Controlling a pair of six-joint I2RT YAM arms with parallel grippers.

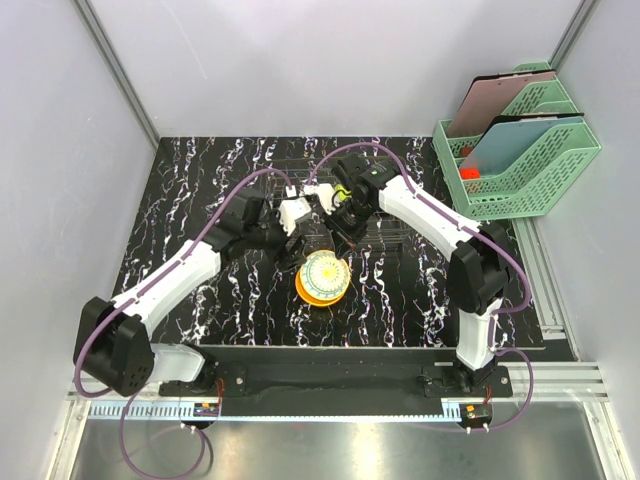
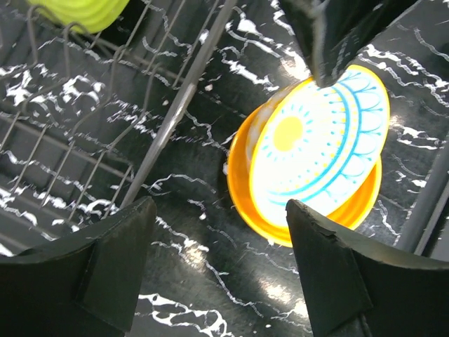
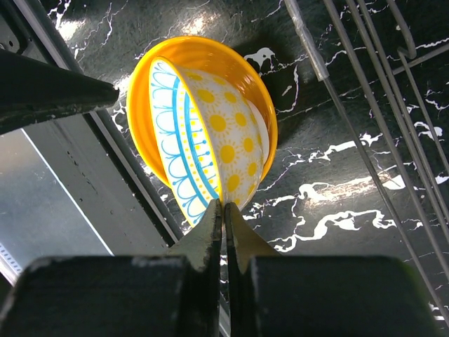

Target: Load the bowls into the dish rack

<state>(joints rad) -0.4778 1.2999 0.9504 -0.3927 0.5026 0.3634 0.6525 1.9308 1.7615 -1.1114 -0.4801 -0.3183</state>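
- From above, both arms meet over the middle of the black marbled worktop (image 1: 190, 190). An orange bowl (image 1: 312, 293) stands there with a patterned bowl (image 1: 326, 272) in it, just on the near side of the rack (image 1: 388, 236).
- From above, the rack's thin wires nearly vanish against the worktop, and the arms cover much of it. The left wrist view shows its grid plainly to the left of the bowls.
- Only the wrist views show the tilt. The patterned bowl stands on edge inside the orange one, with blue lines on its inside and yellow suns on its outside.
- The right wrist view shows the right gripper (image 3: 223, 208) pinched tight on the patterned bowl's rim. From above, this grip is lost in dark arm parts.
- The left wrist view shows the left gripper (image 2: 219, 210) spread wide with nothing between its fingers. It is well above bare worktop, between the rack and the bowls.
- A lime bowl (image 2: 78, 8) shows in small part from above, and in the left wrist view. There it is cut off at the top edge, over the rack wires, and I cannot tell how it sits.
- Green trays (image 1: 525, 165) at the far right appear only from above.
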